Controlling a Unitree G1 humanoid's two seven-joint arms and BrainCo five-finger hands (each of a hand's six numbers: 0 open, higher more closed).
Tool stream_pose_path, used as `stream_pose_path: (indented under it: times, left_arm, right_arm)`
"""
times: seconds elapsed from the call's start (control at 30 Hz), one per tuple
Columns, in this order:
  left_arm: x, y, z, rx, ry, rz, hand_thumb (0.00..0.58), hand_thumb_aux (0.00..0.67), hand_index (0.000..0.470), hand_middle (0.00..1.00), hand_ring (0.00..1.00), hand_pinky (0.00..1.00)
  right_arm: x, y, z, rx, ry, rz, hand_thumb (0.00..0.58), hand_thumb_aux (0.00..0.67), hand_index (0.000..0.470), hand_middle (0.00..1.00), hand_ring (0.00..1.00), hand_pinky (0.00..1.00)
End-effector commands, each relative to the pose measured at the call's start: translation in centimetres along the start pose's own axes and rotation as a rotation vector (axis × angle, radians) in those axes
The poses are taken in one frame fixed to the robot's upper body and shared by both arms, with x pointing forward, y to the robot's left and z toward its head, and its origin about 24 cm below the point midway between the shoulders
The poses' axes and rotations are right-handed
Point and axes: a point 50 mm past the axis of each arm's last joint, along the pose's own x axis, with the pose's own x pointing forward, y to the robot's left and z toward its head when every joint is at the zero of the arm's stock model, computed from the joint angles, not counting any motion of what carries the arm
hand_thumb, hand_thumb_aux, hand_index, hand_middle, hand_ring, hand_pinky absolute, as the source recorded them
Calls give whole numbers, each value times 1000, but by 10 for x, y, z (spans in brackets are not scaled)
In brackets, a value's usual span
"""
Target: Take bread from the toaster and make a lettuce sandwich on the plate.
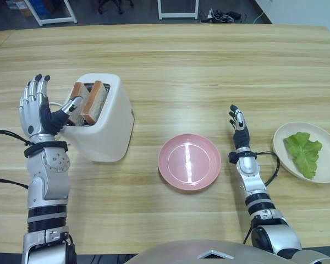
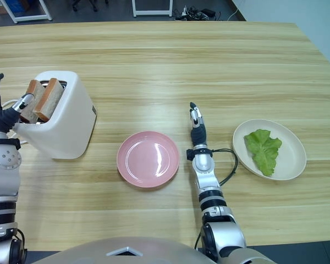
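A white toaster (image 1: 105,122) stands at the left with two slices of bread (image 1: 95,102) sticking up from its slots. My left hand (image 1: 37,107) is just left of it, fingers spread upward and open, its thumb above the nearer slice (image 1: 78,98). An empty pink plate (image 1: 189,161) lies in the middle of the table. My right hand (image 1: 238,125) stands upright between the pink plate and a cream plate (image 1: 285,148), open and holding nothing. On the cream plate lies a green lettuce leaf (image 1: 303,152).
The wooden table (image 1: 209,71) stretches far back behind the objects. Black cables (image 1: 267,168) run along both forearms. Chair and frame legs stand on the floor beyond the far edge.
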Motion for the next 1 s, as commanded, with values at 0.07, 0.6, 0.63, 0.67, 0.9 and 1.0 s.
stream_pose_path:
  times: [0.07, 0.6, 0.63, 0.67, 0.9, 1.0]
  left_arm:
    - [-16, 5, -16, 91, 58, -26, 0, 0, 0, 0, 0, 0]
    - [-39, 7, 4, 14, 11, -95, 543, 502, 352, 0, 0, 0]
    - [-40, 7, 6, 11, 5, -98, 547, 510, 358, 0, 0, 0]
    - [-40, 6, 6, 6, 2, -104, 547, 510, 358, 0, 0, 0]
    - [-39, 13, 15, -41, -50, -25, 580, 670, 470, 0, 0, 0]
    - [-36, 30, 27, -113, -107, 137, 580, 670, 470, 616, 616, 616]
  right_arm:
    - [-1, -6, 1, -9, -1, -10, 0, 0, 0, 0, 0, 0]
    - [-3, -7, -1, -9, 13, -10, 0, 0, 0, 0, 0, 0]
    - [-3, -7, -1, -9, 13, -10, 0, 0, 0, 0, 0, 0]
    - [-3, -7, -1, -9, 13, -10, 0, 0, 0, 0, 0, 0]
    - [-4, -8, -2, -11, 22, -12, 0, 0, 0, 0, 0, 0]
    - [-4, -7, -3, -10, 28, -12, 0, 0, 0, 0, 0, 0]
